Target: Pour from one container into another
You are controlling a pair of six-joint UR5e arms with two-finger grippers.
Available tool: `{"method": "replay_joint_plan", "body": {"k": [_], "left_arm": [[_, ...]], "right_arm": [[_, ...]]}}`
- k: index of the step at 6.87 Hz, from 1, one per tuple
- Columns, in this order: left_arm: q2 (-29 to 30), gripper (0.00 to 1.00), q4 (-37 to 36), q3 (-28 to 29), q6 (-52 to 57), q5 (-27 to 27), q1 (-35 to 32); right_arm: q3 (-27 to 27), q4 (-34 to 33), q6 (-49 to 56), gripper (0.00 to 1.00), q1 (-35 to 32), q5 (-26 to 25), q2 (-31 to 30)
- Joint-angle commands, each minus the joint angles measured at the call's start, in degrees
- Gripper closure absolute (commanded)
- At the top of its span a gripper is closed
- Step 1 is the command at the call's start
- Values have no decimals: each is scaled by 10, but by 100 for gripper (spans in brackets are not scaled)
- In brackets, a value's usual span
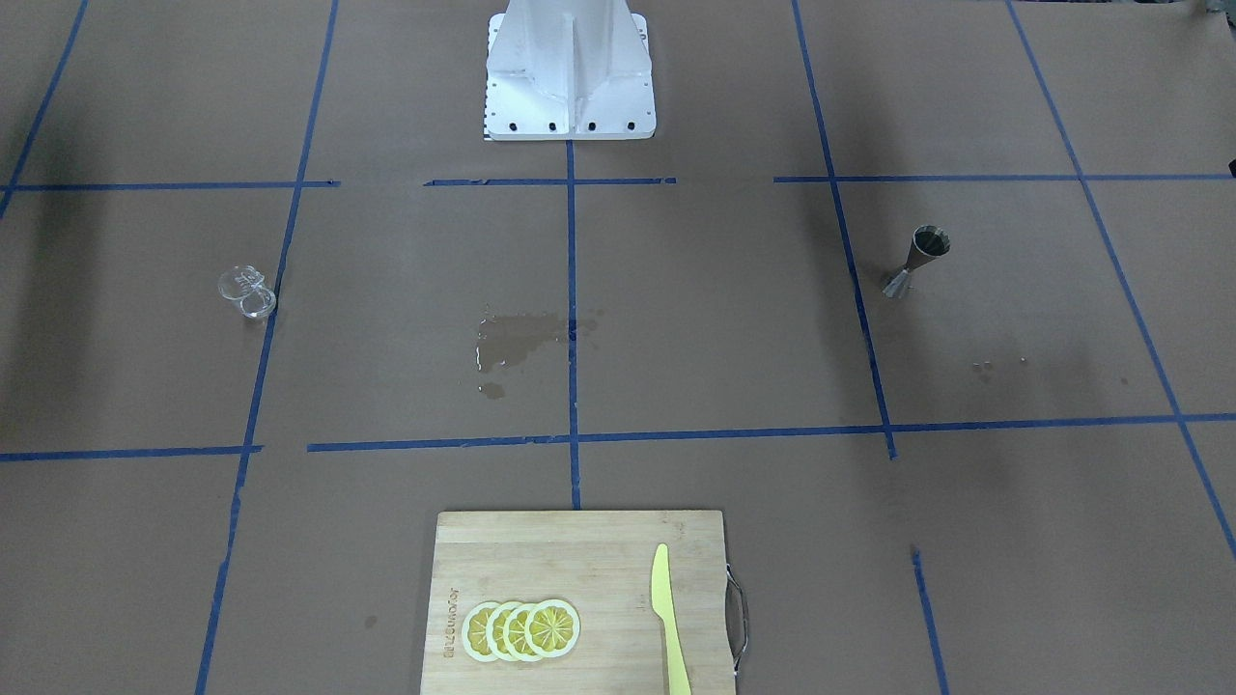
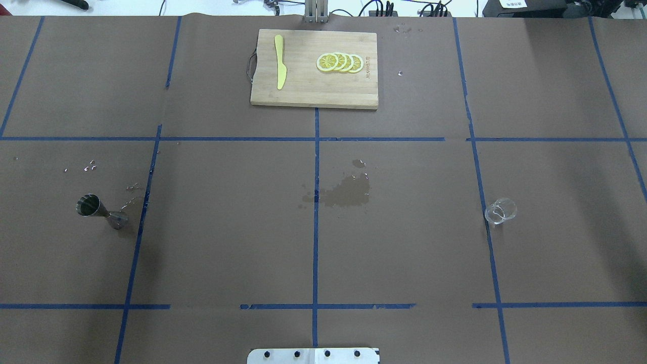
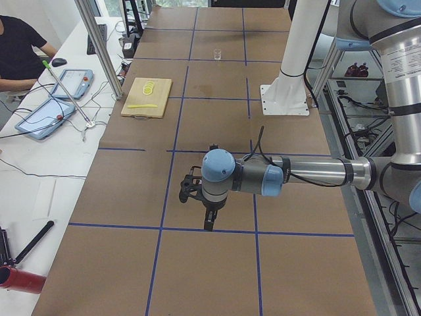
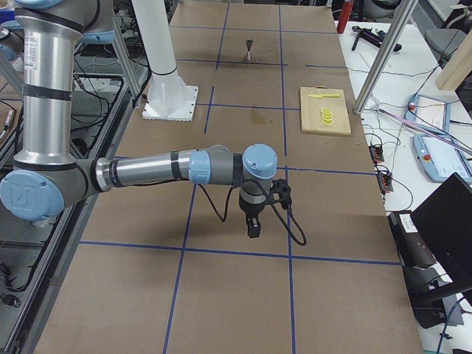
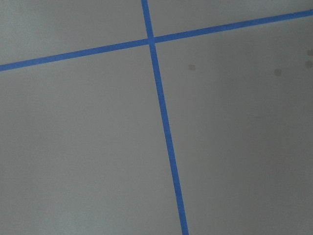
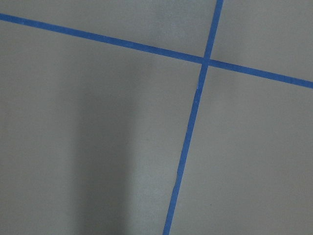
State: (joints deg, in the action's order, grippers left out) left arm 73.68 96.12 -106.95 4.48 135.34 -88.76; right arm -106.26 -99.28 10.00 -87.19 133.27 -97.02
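Observation:
The small clear glass cup (image 1: 247, 292) stands on the brown paper on the robot's right side, also seen in the overhead view (image 2: 500, 211) and far off in the exterior left view (image 3: 217, 54). The metal hourglass jigger (image 1: 917, 261) stands upright on the robot's left side (image 2: 101, 211), small at the far end in the exterior right view (image 4: 248, 49). My left gripper (image 3: 208, 220) and my right gripper (image 4: 253, 225) hang above the table's two ends and show only in the side views. I cannot tell whether they are open or shut. Both wrist views show only paper and blue tape.
A wet spill (image 1: 517, 338) darkens the paper at the table's centre. A wooden cutting board (image 1: 579, 560) carries lemon slices (image 1: 521, 629) and a yellow knife (image 1: 668, 618) on the operators' side. The white robot base (image 1: 570, 77) stands opposite. A seated person (image 3: 16, 52) is beside the table.

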Motion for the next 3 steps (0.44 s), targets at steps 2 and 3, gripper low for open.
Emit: {"method": "replay_joint_plan", "body": {"k": [2,3], "left_arm": [[0,0,10,0,0,0,0],[0,0,10,2,-1,0,1]], "right_arm": [[1,6,-2,0,0,0,-1],[1,6,-2,0,0,1,-1]]}}
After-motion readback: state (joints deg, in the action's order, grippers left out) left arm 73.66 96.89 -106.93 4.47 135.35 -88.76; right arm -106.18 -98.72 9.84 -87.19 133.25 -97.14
